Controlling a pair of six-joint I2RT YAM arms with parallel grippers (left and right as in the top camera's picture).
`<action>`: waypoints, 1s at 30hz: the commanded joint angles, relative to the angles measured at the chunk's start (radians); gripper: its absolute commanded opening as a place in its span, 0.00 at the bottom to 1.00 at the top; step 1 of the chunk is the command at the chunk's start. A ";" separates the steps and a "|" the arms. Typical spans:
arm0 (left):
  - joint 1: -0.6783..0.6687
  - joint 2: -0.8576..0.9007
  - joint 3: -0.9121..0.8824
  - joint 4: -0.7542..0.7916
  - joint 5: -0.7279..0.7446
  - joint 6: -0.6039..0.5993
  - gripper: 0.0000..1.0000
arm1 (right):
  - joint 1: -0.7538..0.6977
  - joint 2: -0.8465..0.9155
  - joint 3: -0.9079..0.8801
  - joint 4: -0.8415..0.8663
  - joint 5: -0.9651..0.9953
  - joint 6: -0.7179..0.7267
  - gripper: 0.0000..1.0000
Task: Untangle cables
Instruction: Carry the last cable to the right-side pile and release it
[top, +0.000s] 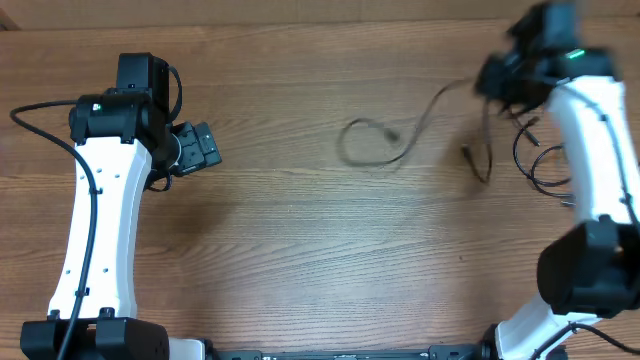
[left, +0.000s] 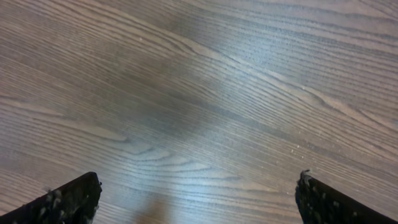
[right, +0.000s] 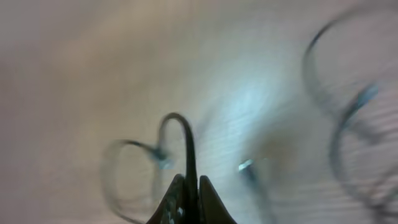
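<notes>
Thin black cables lie at the table's right. One cable (top: 385, 150) curls in a loop near the middle and rises toward my right gripper (top: 497, 80), which is lifted at the far right. In the right wrist view the right gripper (right: 192, 183) is shut on this cable (right: 186, 140), which arches up from between the fingertips; the picture is blurred. More cables (top: 535, 160) lie in loops beside the right arm, with a plug end (top: 468, 155) hanging nearby. My left gripper (top: 205, 147) stands open at the left, far from the cables; its fingers (left: 68, 199) frame bare wood.
The wooden table (top: 300, 250) fills all views. The white left arm (top: 100, 220) stands at the left and the white right arm (top: 600, 140) at the right, each with its own thicker black cord.
</notes>
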 joint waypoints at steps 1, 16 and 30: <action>0.003 0.006 0.012 -0.002 0.004 0.012 1.00 | -0.101 -0.019 0.213 -0.047 -0.001 0.085 0.04; 0.003 0.006 0.012 0.018 0.004 0.011 1.00 | -0.410 -0.016 0.421 -0.218 -0.003 0.168 0.04; 0.003 0.006 0.012 0.013 0.004 0.011 1.00 | -0.396 -0.016 0.421 -0.254 0.069 0.130 0.04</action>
